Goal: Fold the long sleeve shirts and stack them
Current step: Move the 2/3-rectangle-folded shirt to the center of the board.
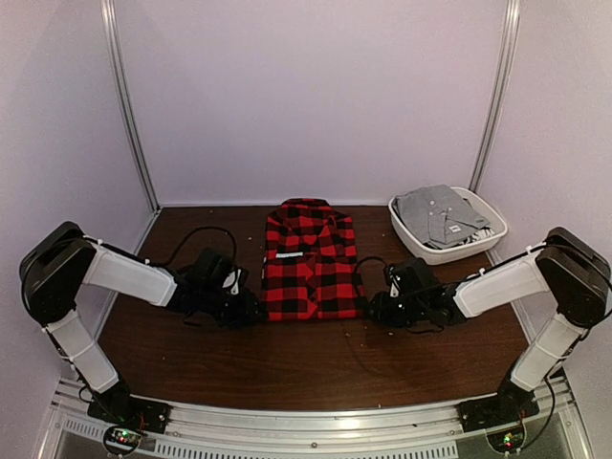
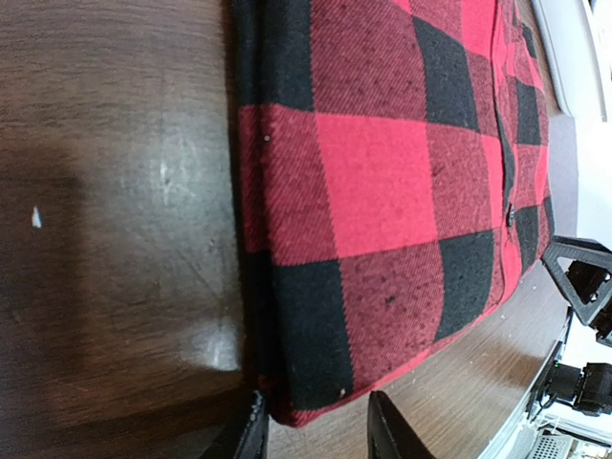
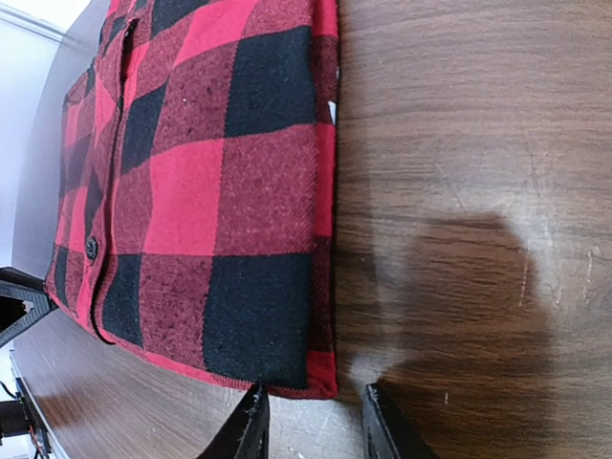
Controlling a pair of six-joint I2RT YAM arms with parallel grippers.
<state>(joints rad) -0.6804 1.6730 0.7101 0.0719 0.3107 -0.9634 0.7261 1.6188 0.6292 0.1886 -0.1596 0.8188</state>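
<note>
Red-and-black buffalo-check flannel shirt [image 1: 311, 263] lies centre of top frame on dark wooden table [image 1: 316, 368]. Collar toward far wall, button placket up, no sleeves showing, neat rectangle.

Left gripper [image 1: 251, 308] low at shirt's lower-left corner, right gripper [image 1: 375, 308] at lower-right corner. Probably positioned for paired pinch of near hem, for next fold or lift.

Both sets of jaws parted, nothing gripped. Hem corner sits in each gap in wrist views.

White plastic basket [image 1: 449, 253], upper right of frame, holds folded grey garment [image 1: 442, 212].
</note>
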